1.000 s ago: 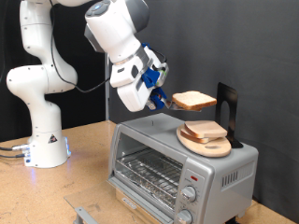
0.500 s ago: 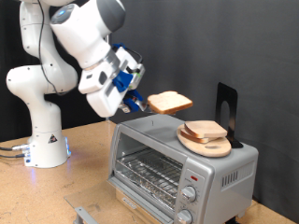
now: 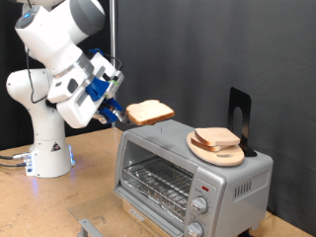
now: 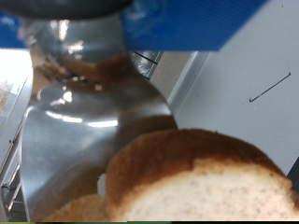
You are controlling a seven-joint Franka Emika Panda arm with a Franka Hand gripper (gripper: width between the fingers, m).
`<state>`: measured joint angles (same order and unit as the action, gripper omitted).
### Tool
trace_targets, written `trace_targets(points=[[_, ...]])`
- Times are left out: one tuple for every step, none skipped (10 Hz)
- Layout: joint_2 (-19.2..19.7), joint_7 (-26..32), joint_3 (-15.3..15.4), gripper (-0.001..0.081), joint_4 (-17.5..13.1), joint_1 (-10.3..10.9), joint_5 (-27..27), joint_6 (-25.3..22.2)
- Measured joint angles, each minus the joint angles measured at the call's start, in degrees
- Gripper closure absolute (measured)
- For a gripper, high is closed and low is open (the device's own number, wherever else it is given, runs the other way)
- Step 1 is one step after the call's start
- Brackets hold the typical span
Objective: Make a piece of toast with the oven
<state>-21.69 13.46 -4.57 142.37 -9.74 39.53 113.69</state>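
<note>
Item: piece of toast (image 3: 150,112), one slice, pale crumb with brown crust. Resting on the blade of a metal spatula, which the hand (image 3: 118,112) is closed on; slice held roughly level, in the air.

Change: over the past second the arm has swung towards the exterior view's left, carrying the slice from above the oven's roof to a point over the roof's left end, slightly lower. Judged: the slice is lifted clear of the stack and being brought round towards the oven front; it is not yet inside.

Item: oven (image 3: 193,173), silver-grey, on the desk (image 3: 89,178), wire rack visible through the front. In the wrist view its metal top (image 4: 84,140) fills the background behind the slice (image 4: 201,182).

Item: two bread slices (image 3: 216,138) on a round wooden board (image 3: 215,153), on the oven roof near its right end, beside a black stand (image 3: 238,111).

Obstructions: none in the open air between slice and oven front; the door is open.
</note>
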Motion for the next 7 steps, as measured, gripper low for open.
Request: trace_targets(points=[[0.1, 0.0, 0.1, 0.0411, 0.0, 0.0, 0.1, 0.1], [0.2, 0.0, 0.1, 0.0411, 0.5, 0.0, 0.9, 1.1], [0.4, 0.3, 0.1, 0.0411, 1.5, 0.0, 1.2, 2.4], [0.7, 0.9, 0.0, 0.0411, 3.0, 0.0, 1.2, 4.4], [1.2, 1.8, -0.3, 0.0411, 4.4, -0.3, 1.1, 6.1], [1.8, 3.5, -1.0, 0.0411, 5.6, -0.7, 1.1, 7.2], [2.6, 5.4, -2.0, 0.0411, 6.3, -1.2, 1.1, 8.0]])
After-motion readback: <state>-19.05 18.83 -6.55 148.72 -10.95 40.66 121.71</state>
